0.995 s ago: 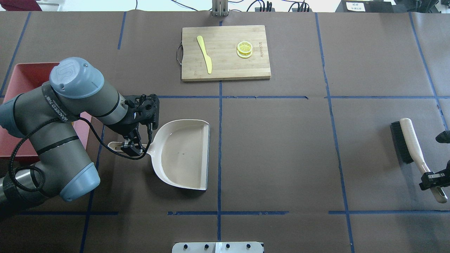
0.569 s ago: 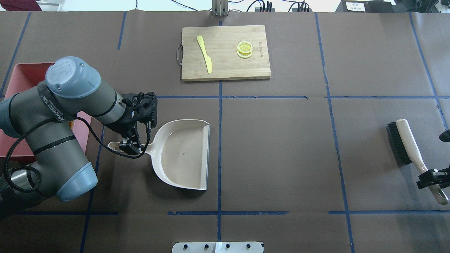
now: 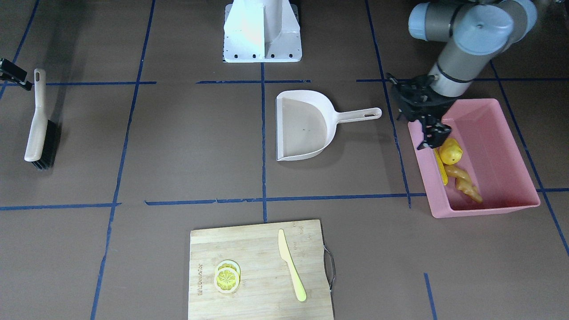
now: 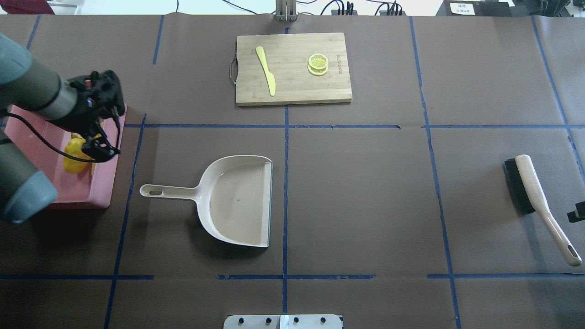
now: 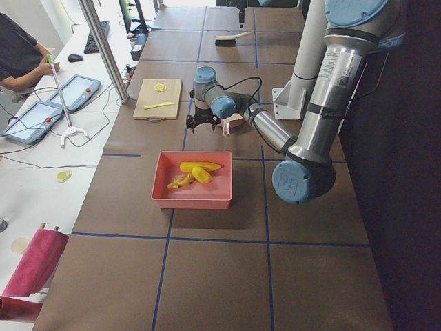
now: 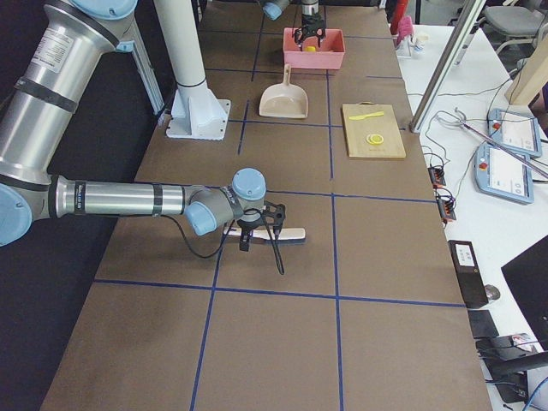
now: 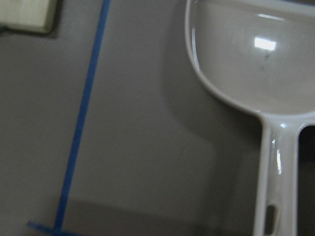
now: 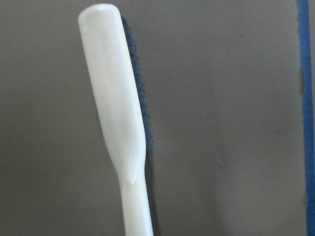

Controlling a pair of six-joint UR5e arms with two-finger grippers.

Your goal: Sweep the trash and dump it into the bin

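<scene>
Brown paper-covered desk (image 4: 365, 192) marked with blue tape lines. The left arm (image 3: 462, 49) reaches over the pink bin (image 3: 515, 151), which stands at the desk's end on the robot's left. A wooden cutting board (image 4: 297, 87) lies at the far middle of the desk. A beige dustpan (image 4: 237, 205) rests flat near the centre, holding nothing, its handle pointing toward the bin. A brush (image 4: 532, 187) with a pale handle and black bristles lies on the robot's right side.

All the trash lies inside the bin, along the wall nearest the dustpan: yellow corn cob (image 3: 441, 166), rounded yellow lump (image 3: 450, 152) and tan-orange ginger root (image 3: 464, 182), each close against the next. On the board, well apart, lie a pale yellow knife (image 4: 266, 71) and stacked lemon slices (image 4: 318, 63).

The left fingers (image 3: 433, 133) hang apart over the bin's rim, gripping nothing. The right fingers (image 4: 577, 213) show only at the view's edge, just beside the brush handle; they are apart.
</scene>
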